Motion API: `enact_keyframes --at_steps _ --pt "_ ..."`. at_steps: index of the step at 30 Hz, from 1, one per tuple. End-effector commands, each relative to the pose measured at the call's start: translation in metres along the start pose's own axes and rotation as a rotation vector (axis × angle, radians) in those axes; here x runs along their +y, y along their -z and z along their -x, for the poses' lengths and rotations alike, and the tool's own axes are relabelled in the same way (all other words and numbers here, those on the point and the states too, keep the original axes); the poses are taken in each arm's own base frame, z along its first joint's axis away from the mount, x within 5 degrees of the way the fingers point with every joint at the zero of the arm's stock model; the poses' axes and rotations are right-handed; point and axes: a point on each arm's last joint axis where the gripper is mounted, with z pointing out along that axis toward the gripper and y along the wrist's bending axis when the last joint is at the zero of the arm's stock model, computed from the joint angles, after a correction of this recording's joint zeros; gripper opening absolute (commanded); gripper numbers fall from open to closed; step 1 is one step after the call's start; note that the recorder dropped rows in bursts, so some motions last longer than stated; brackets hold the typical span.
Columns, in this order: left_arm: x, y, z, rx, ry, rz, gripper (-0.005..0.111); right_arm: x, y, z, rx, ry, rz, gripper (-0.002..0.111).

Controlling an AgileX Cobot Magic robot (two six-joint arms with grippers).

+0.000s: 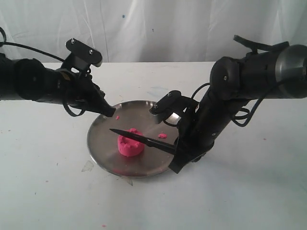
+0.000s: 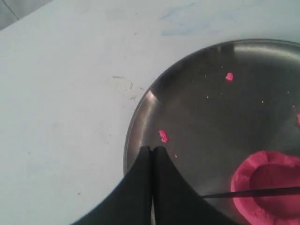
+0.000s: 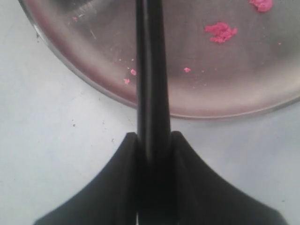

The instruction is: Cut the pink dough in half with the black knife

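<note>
Resting: pink dough (image 1: 128, 149) on steel plate (image 1: 102, 139) | white table (image 1: 48, 191) | white curtain (image 1: 192, 28)

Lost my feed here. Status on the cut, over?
Left hand shut, empty, at plate rim. Right hand shut on black knife. Blade across pink dough, dough uncut. Only crumbs nearby.

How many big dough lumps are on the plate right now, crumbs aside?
1: one pink dough puck sits on the plate, the knife crossing over it. Elsewhere only crumbs show; the right arm hides some plate.
</note>
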Motion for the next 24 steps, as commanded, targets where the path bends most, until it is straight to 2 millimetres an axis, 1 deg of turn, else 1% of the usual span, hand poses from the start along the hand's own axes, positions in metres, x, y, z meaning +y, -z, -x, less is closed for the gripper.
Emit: enact_keyframes --at_steps 1,6,7,8,10,13,16,24 --pt "-0.002 -0.017 -0.013 0.062 -0.008 -0.016 0.000 -0.001 0.003 0.003 -0.017 0.015 -0.009 0.000" --pt "-0.003 -0.027 -0.021 0.087 0.039 -0.016 0.000 -0.001 0.003 0.003 -0.016 0.015 -0.008 0.000" --pt "-0.006 -0.028 -0.019 0.069 0.089 -0.011 0.000 -0.001 0.003 0.003 -0.016 0.015 -0.008 0.000" --pt "-0.010 -0.029 -0.019 0.068 0.100 -0.019 0.000 -0.001 0.002 0.003 -0.016 0.014 -0.008 0.000" --pt "-0.020 -0.034 -0.021 0.089 0.057 -0.043 0.000 -0.002 -0.002 0.002 -0.007 0.012 -0.004 0.000" --pt "-0.023 -0.041 -0.021 0.150 0.054 -0.080 0.000 -0.003 -0.015 -0.001 0.024 0.004 0.012 0.000" --pt "-0.025 -0.046 -0.019 0.200 0.053 -0.109 0.000 -0.003 -0.016 -0.001 0.027 0.004 0.013 0.000" --pt "-0.025 -0.050 -0.020 0.209 0.054 -0.112 0.000 -0.003 -0.016 -0.001 0.027 0.004 0.013 0.000"
